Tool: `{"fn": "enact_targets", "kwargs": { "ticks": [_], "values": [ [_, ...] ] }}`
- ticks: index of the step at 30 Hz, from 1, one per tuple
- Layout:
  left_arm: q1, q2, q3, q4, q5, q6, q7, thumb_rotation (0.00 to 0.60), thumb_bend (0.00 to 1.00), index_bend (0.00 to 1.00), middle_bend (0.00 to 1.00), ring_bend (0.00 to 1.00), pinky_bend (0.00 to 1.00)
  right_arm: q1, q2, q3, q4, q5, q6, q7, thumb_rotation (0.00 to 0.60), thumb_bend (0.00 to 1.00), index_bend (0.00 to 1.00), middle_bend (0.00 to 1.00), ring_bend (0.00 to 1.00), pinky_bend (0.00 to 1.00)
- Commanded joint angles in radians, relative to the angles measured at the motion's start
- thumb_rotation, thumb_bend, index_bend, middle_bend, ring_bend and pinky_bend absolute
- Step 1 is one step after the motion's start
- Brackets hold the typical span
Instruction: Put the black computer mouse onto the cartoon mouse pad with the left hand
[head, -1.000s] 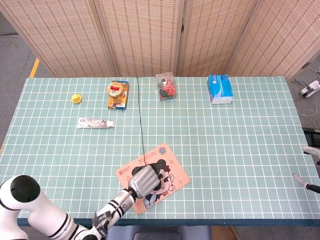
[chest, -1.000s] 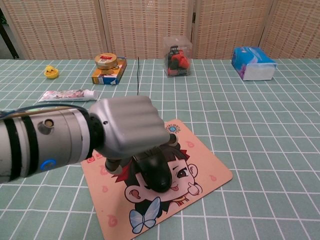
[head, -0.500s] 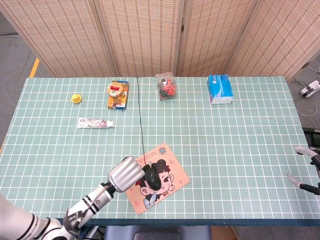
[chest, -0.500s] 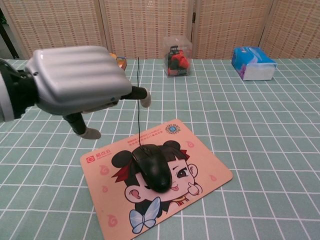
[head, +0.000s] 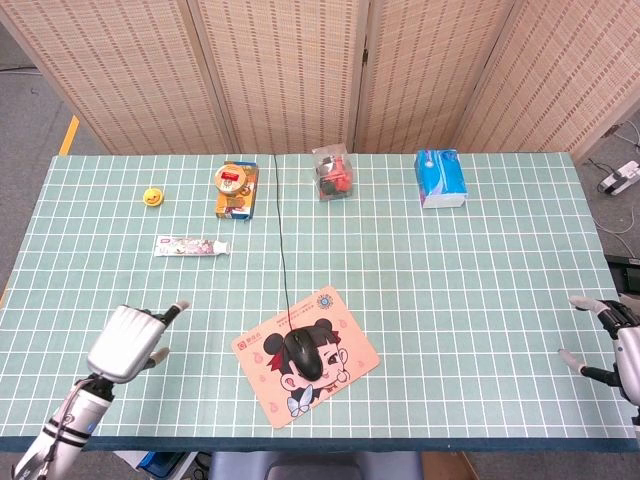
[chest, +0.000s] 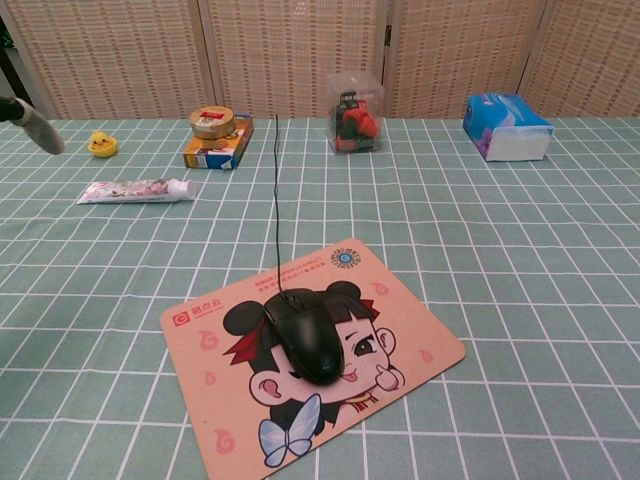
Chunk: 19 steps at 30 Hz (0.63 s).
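The black computer mouse (head: 303, 354) (chest: 303, 335) lies on the cartoon mouse pad (head: 262, 385) (chest: 420, 342), over the printed face, with its black cable (head: 281, 240) (chest: 276, 190) running to the table's far edge. My left hand (head: 126, 340) is open above the table's front left, well left of the pad and holding nothing. In the chest view only one of its fingertips (chest: 38, 133) shows at the left edge. My right hand (head: 612, 342) is open at the table's right edge, far from the pad.
A toothpaste tube (head: 191, 245), a yellow duck (head: 152, 197) and an orange box with a tin on it (head: 236, 190) lie at the back left. A clear box of red and black items (head: 332, 172) and a blue tissue pack (head: 440, 178) stand at the back.
My left hand let go of the mouse, lifted off the pad and swung away to the left. The mouse stays on the pad. My right hand edged further into view.
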Motion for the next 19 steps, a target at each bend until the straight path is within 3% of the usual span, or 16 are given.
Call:
{"fn": "enact_targets", "kwargs": {
  "ticks": [1,13,19],
  "values": [
    [0.085,0.047,0.007,0.022,-0.029,0.024,-0.093,0.600,0.19,0.33,0.72,0.73,0.90,0.010,-0.011,-0.002,-0.009,0.008,-0.018,-0.034,0.600,0.02,0.28,0.35,0.26,0.41],
    [0.319,0.096,-0.020,0.058,-0.110,0.075,-0.231,0.600,0.19,0.33,0.68,0.69,0.87,0.023,-0.029,-0.007,-0.023,0.018,-0.042,-0.106,0.600,0.02,0.28,0.35,0.26,0.41],
    [0.370,0.093,-0.058,0.094,-0.099,0.061,-0.259,0.600,0.19,0.34,0.68,0.69,0.87,0.034,-0.034,-0.008,-0.019,0.030,-0.067,-0.118,0.600,0.02,0.28,0.35,0.26,0.41]
  ]
}}
